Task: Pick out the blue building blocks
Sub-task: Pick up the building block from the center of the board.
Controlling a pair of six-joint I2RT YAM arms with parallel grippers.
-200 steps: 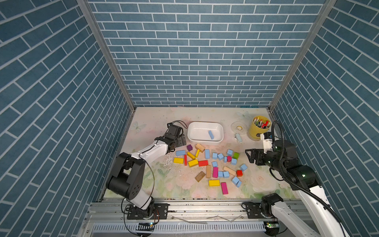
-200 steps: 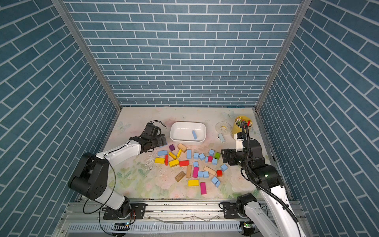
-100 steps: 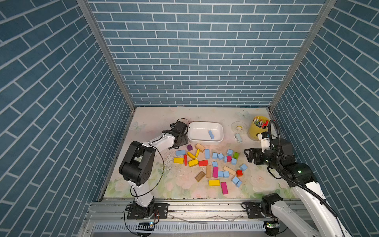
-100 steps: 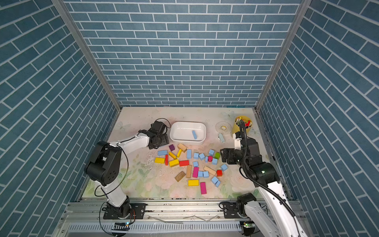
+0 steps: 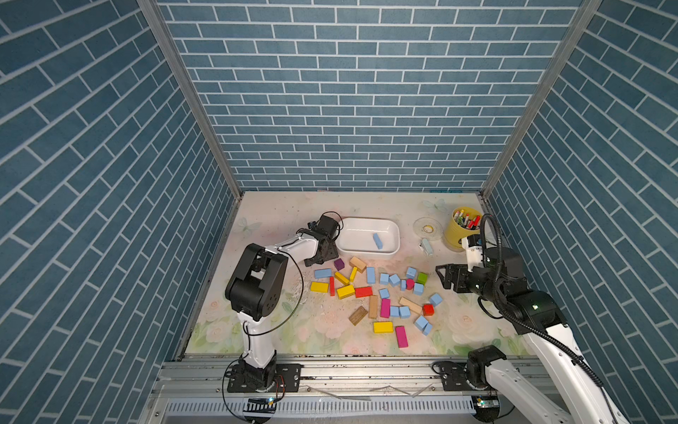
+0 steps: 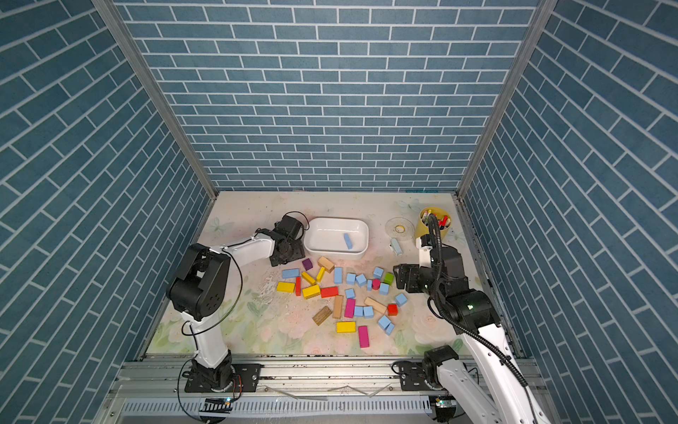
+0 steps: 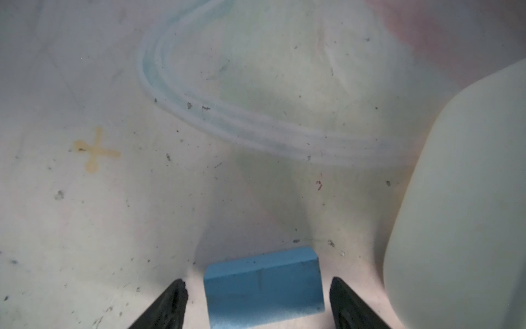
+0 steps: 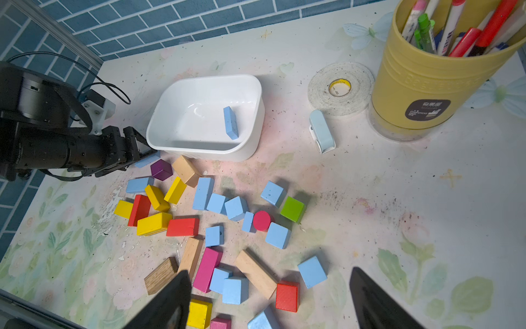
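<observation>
Change, left arm: compared with a second ago, the elbow housing of the left arm (image 5: 257,282) has swung out of the lower left of both top views. It now stands nearly upright over its base, with the forearm reaching toward the frame centre.
Change, left gripper: the left gripper (image 5: 320,257) has edged rightward in the frame and now sits at the left end of the white tray (image 5: 367,221).
Change, right arm: the right gripper (image 5: 443,278) is in much the same spot at centre right; any shift is slight.
Change, blocks: the loose pile looks unaltered, and the tray holds the same single brick as before.
Left gripper state: released. In the left wrist view both fingertips (image 7: 173,299) stand clear of the block between them, with a gap on each side.
Target block: a blue block (image 7: 263,287) lies flat on the table (image 7: 113,228) between those fingertips, at bottom centre of the frame. The tray wall is just to its right. The right wrist view shows it (image 8: 148,160) under the gripper at the tray's corner. It is hidden in both top views.
Right gripper state: jaws wide apart, nothing between them.
Nearest to right gripper: a blue cube (image 8: 312,271) lies on the table at lower centre of the right wrist frame, in the span between the two fingertips, untouched.
Tray contents: one blue brick (image 5: 377,241) lies in the right half.
Remaining blue building blocks (image 5: 371,275): scattered among the coloured and bare-wood pieces below the tray, centre of both top views.
</observation>
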